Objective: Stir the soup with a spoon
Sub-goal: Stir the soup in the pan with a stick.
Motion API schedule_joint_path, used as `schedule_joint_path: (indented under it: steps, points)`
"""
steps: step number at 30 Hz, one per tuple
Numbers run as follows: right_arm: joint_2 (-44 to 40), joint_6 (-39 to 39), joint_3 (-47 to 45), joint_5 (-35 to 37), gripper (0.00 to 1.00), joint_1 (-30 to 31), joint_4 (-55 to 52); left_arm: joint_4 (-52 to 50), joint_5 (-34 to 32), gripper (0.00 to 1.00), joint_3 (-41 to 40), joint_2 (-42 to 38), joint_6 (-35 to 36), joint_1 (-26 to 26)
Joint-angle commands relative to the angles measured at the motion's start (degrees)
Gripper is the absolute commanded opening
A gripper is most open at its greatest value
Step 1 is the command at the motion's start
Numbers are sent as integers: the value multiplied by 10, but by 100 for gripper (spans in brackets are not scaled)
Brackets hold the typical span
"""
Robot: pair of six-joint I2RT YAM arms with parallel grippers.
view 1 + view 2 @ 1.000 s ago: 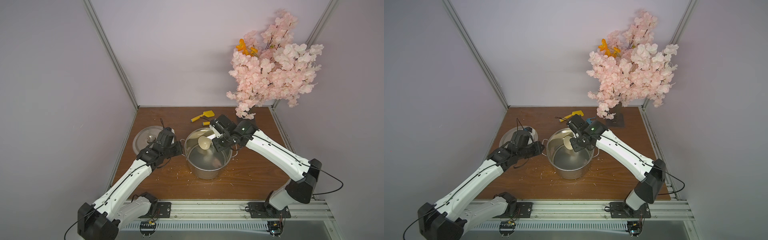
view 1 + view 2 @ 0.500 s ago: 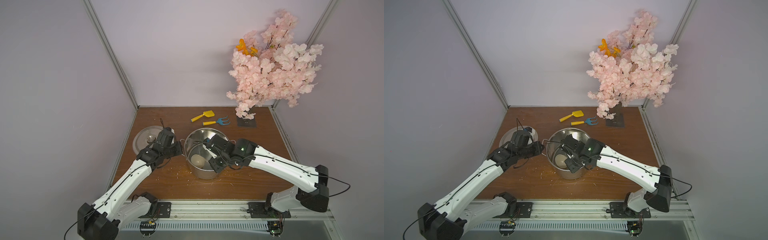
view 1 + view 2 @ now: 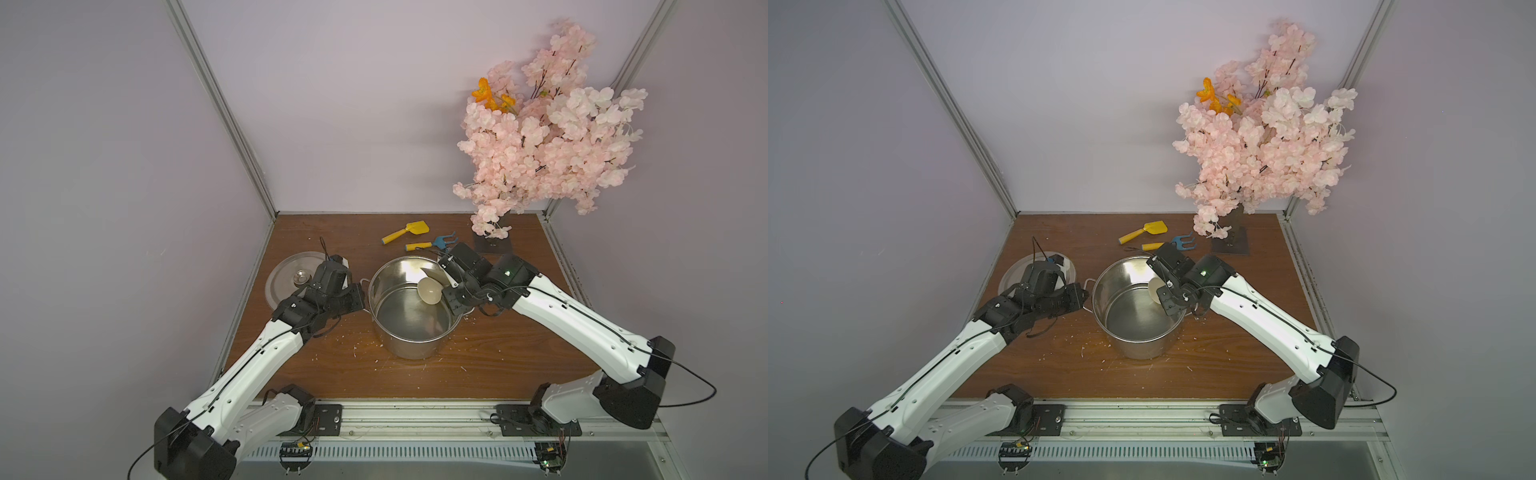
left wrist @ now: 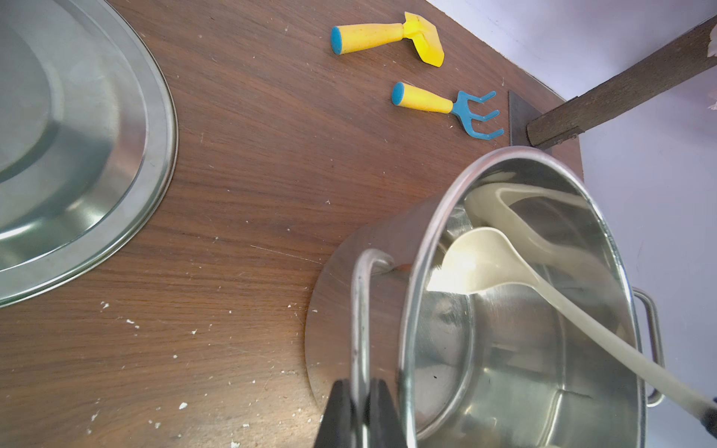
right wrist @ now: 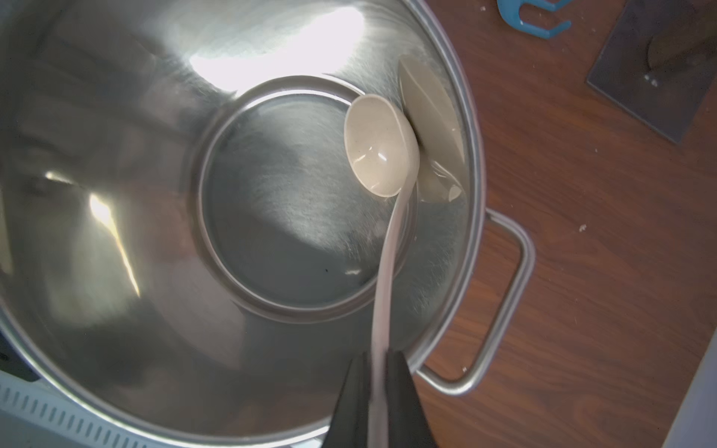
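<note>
ok so here's the setup: big steel pot [image 3: 411,347] sits roughly mid-table [image 3: 332,365], lid [image 3: 282,282] lying flat on the wood off to the robot's left side, knob up

left gripper [image 4: 359,411] is pinched tight on the pot's near loop handle [image 4: 361,310]; in the left wrist view you can see the steel bar squeezed between the two black fingers [image 4: 337,415]. In both top views that arm reaches in low beside the pot, partly over the lid

right gripper [image 5: 378,403] is clamped on the ladle's slim handle, with the stem running out from between the fingers and down into the pot. The cream ladle [image 5: 382,145] has its round bowl inside the pot, hollow side facing up toward the wrist camera, on the side nearest the pot's other handle [image 5: 516,279]. It's right up against the inner wall, with its reflection smeared on the steel next to it, though I honestly can't tell if it's touching. In a top view the ladle bowl [image 3: 429,289] looks like it's hanging above the pot floor rather than resting on it

inside the pot all I can make out is shiny steel and glare

behind the pot there's a yellow toy shovel [image 3: 405,232] and a blue rake [image 3: 432,244] with a yellow handle, lying close together near the back wall, apart from the pot. The pink blossom tree [image 3: 548,137] stands in the back corner on the robot's right, and pale crumbs are scattered on the wood around the pot
</note>
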Motion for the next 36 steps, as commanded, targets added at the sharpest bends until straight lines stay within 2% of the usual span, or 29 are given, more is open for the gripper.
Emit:
schedule_joint_path:
  steps: [1, 5, 8, 15, 20, 25, 28, 31, 36]
  points:
    - [43, -25, 50, -24, 0, -3, 44, 9, 15, 1, -2, -15, 24, -7]
    - [82, -34, 82, -75, 0, 32, 67, 9, 14, 1, 0, -9, 25, -7]
    - [85, -39, 73, -99, 0, 71, 82, 9, 14, 1, 2, -7, 26, -7]
    - [-10, -5, -58, -99, 0, 105, 87, 8, 13, 1, 6, -10, 27, -7]
    - [-93, 21, -142, -21, 0, 90, 42, 8, 15, 1, 4, -13, 25, -7]
    - [-121, 11, -151, 26, 0, 18, 16, 8, 16, 1, 2, -16, 21, -7]
    - [-105, -5, -125, 29, 0, -14, 27, 8, 17, 1, 2, -17, 22, -7]
    - [-65, -17, -86, 20, 0, -19, 43, 8, 18, 1, 2, -18, 21, -7]
    - [15, -29, -19, -51, 0, -13, 79, 9, 20, 1, -2, -16, 19, -7]
